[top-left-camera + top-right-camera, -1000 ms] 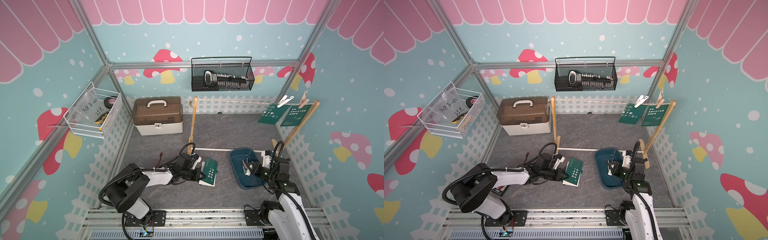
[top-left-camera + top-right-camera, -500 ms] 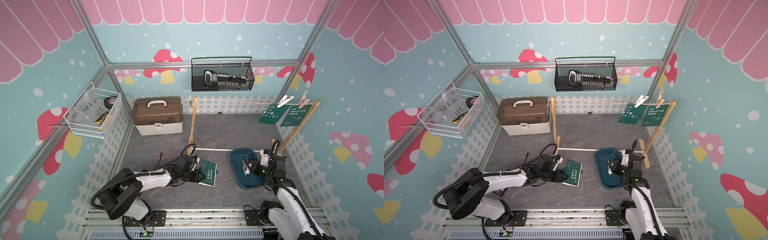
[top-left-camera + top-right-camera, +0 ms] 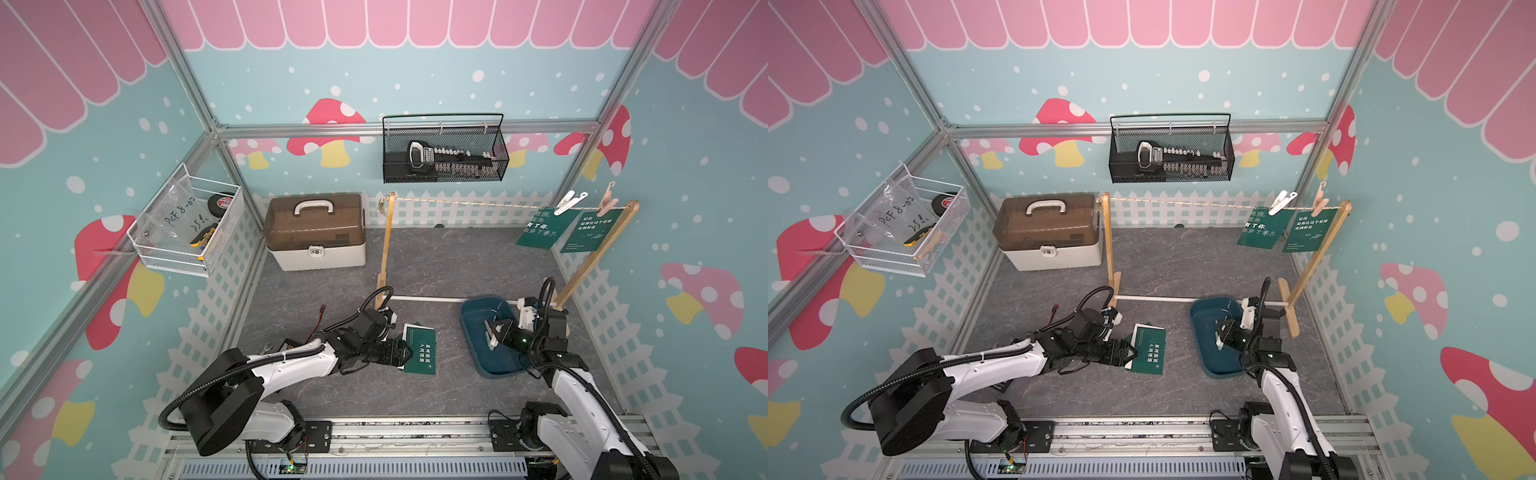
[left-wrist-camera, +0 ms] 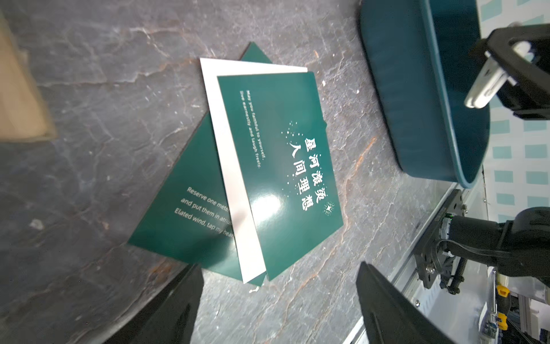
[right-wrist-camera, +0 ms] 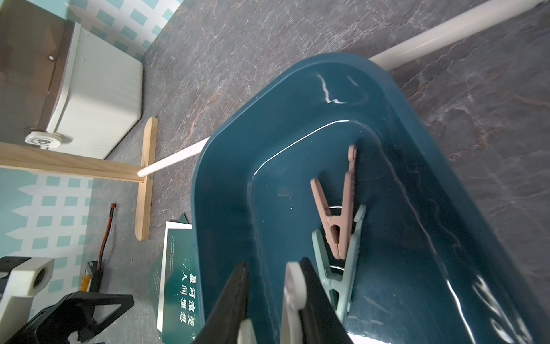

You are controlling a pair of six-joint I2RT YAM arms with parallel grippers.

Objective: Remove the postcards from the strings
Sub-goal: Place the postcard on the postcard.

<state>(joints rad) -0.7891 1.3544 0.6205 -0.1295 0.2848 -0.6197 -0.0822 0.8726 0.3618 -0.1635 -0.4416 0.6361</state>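
Dark-green top postcard [image 4: 279, 166] now lies free on the stack just beside the blue tray [image 3: 466, 328], where a second ago the left gripper [image 4: 277, 266] pinched it. Those jaws stand spread wide and empty at the stack's edge. So a third card is down, over a white card [image 4: 229, 166] and another green card [image 4: 184, 214]. Its long axis runs roughly parallel to the tray's long side, print upward. Two hanging postcards [image 3: 536, 228] remain on the string [image 3: 465, 203] beyond the tray, long axes dropping slantwise. Over the tray, the right gripper [image 5: 273, 268] clamps a white clothespin [image 5: 294, 286].
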